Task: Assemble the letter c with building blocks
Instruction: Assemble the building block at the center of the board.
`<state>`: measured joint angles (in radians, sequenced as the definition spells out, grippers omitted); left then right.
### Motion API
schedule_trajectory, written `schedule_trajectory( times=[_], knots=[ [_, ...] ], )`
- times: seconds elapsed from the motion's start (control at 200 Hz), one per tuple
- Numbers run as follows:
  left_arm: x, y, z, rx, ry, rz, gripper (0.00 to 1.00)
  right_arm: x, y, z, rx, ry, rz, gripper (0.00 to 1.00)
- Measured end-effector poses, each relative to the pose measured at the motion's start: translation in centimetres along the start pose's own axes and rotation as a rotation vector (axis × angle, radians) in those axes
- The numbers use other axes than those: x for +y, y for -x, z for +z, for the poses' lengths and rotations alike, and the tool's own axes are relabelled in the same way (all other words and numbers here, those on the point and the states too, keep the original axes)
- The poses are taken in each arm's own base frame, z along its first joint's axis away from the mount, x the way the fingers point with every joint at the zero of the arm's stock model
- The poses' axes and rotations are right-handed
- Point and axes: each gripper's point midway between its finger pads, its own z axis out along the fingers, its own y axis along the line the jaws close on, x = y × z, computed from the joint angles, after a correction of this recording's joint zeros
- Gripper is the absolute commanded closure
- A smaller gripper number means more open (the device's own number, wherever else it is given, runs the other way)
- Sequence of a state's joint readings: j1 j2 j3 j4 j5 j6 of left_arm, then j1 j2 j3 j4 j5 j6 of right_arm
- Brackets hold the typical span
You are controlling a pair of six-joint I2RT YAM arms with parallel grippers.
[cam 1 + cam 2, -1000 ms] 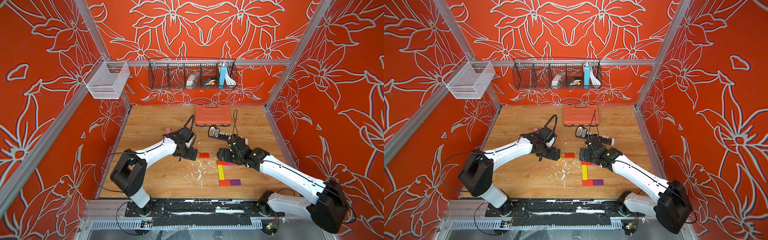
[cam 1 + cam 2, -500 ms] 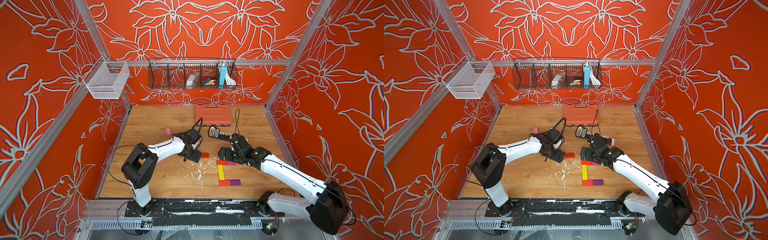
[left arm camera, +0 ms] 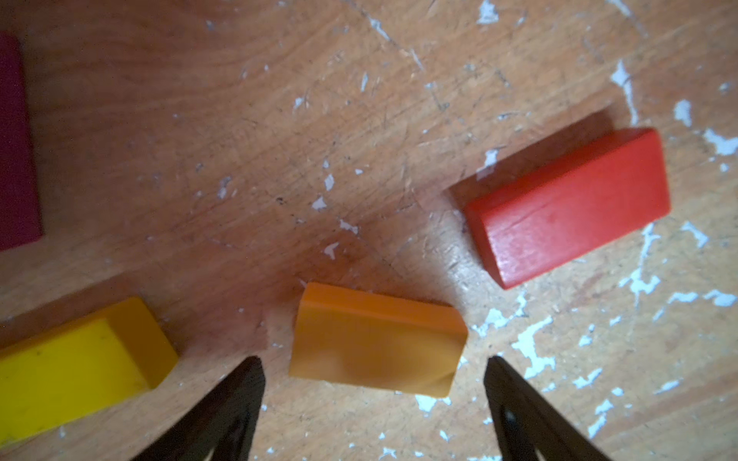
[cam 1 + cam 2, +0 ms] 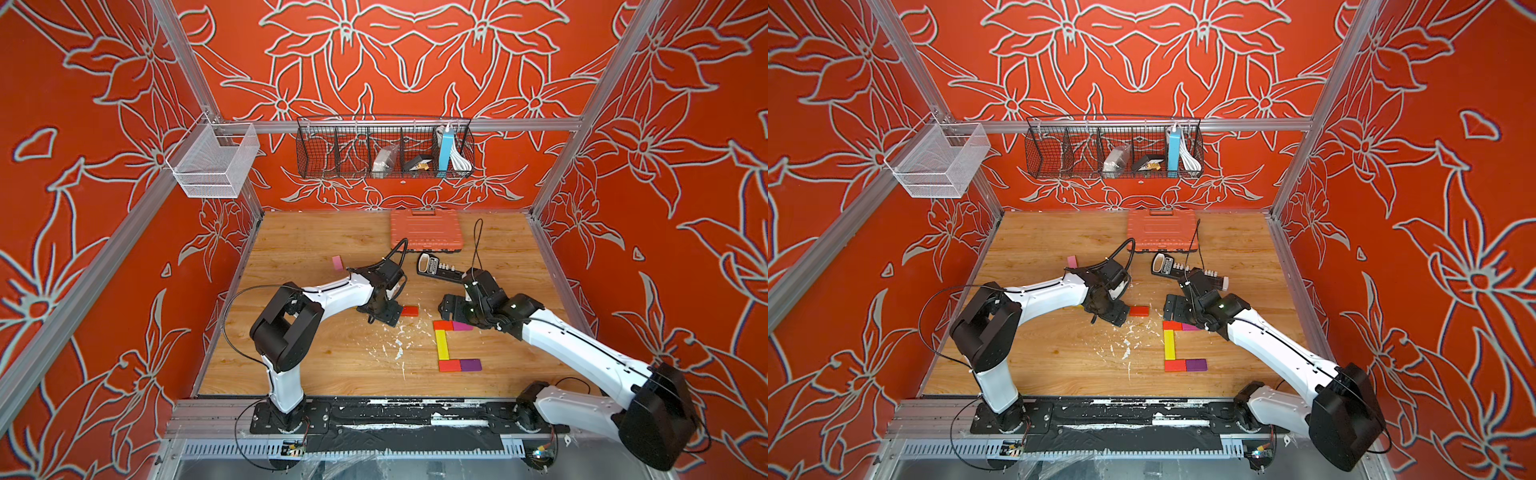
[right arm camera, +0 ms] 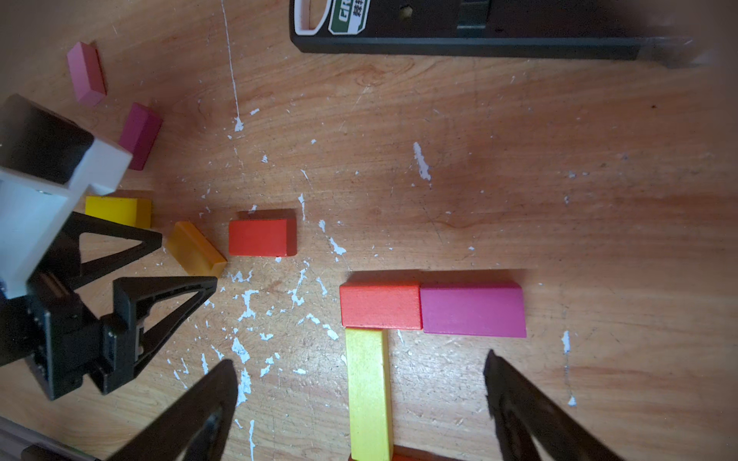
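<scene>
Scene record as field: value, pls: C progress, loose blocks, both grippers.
letter: long yellow wooden block as spine; top row orange-red block plus magenta block; bottom row red block plus purple block
left gripper: open, jaws either side of loose orange block, gaps visible
right gripper: open, empty, over the letter's top end
loose: bright red block, second yellow block, dark magenta block, pink block
clutter: black bar tool, orange ribbed plastic case

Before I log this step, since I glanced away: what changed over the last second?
The left arm swung inward and the left gripper shifted slightly toward the small flat red block, settling over the small flat orange block; its fingers stand open either side, nothing gripped. Unchanged: the right gripper, open over the partly built letter of coloured blocks; that letter and the red block lie as before.
</scene>
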<state>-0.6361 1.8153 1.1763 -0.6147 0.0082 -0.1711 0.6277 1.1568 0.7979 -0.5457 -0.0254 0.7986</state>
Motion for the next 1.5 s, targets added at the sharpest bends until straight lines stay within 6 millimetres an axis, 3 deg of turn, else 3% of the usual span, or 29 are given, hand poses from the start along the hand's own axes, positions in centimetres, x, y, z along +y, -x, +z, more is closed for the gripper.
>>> schedule_trajectory(
  times=[0.225, 0.48, 0.851, 1.101, 1.501],
  knots=[
    [0.1, -0.2, 1.0, 0.022, 0.009, 0.009, 0.18, -0.4, -0.1, 0.1, 0.003, -0.009, 0.007, 0.02],
    [0.0, 0.4, 1.1, 0.006, 0.004, 0.012, 0.36, -0.5, 0.0, 0.0, -0.004, -0.007, 0.013, 0.02],
    [-0.4, 0.6, 0.8, 0.001, -0.014, -0.160, 0.37, -0.4, 0.1, -0.1, -0.001, 0.004, 0.016, 0.02],
    [-0.6, 1.7, 0.0, -0.023, -0.020, -0.308, 0.36, -0.2, -0.1, -0.1, 0.010, 0.016, 0.016, 0.02],
    [-0.2, 1.9, -0.3, -0.027, 0.004, -0.369, 0.35, -0.1, -0.2, 0.1, 0.018, 0.022, 0.018, 0.02]
  ],
)
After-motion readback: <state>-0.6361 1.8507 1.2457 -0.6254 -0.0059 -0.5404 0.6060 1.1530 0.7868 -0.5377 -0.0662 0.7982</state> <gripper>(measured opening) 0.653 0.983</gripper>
